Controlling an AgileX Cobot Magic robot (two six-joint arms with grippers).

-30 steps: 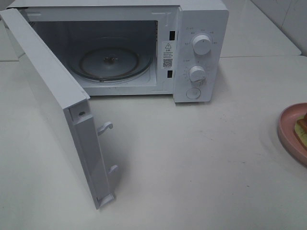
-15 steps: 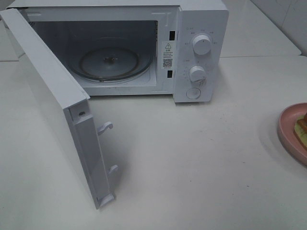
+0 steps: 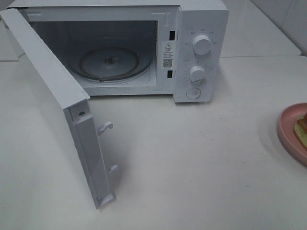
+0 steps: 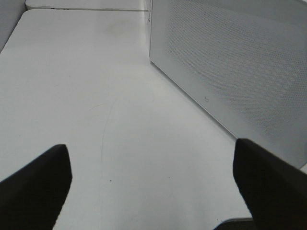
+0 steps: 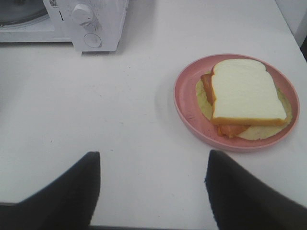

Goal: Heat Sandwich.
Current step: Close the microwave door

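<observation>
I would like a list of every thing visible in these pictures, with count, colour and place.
microwave: one, white, at the back of the table
door: one, white, swung open on the microwave's left
turntable: one, clear glass, bare, inside the microwave
knobs: two, white, on the microwave's right panel
plate: one, pink, on the table at the right
sandwich: one, white bread, orange and pale filling, on the plate
table: one, white
left gripper: one, black, open, beside the door
right gripper: one, black, open, short of the plate

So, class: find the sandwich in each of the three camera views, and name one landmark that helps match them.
Exterior high: sandwich at the right edge, cut off, on the pink plate.
Left wrist: not in it.
Right wrist: sandwich in full on the plate.
Shared landmark: the microwave, whose dials also show in the right wrist view.
</observation>
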